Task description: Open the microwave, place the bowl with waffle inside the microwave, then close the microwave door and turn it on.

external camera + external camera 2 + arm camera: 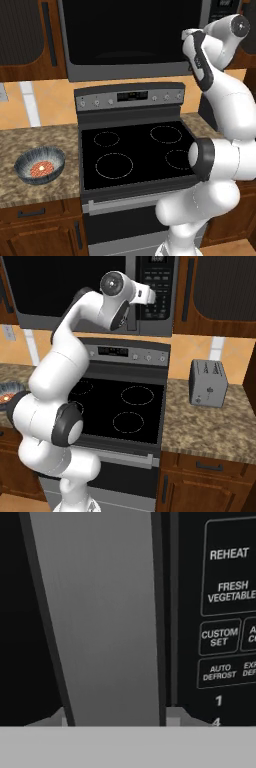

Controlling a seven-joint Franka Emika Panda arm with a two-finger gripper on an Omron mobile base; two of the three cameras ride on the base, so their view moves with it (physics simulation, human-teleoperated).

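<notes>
Grey bar handle (107, 612) on dark microwave door (130, 30), tool (117, 719) straddling it, grip unclear.

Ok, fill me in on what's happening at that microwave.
The robot arm has its gripper up at the microwave, right at the grey bar handle of the microwave door, beside the button panel. The door is shut. Whether the jaws grip the handle cannot be told. The bowl with the waffle in it waits on the counter left of the stove.
</notes>
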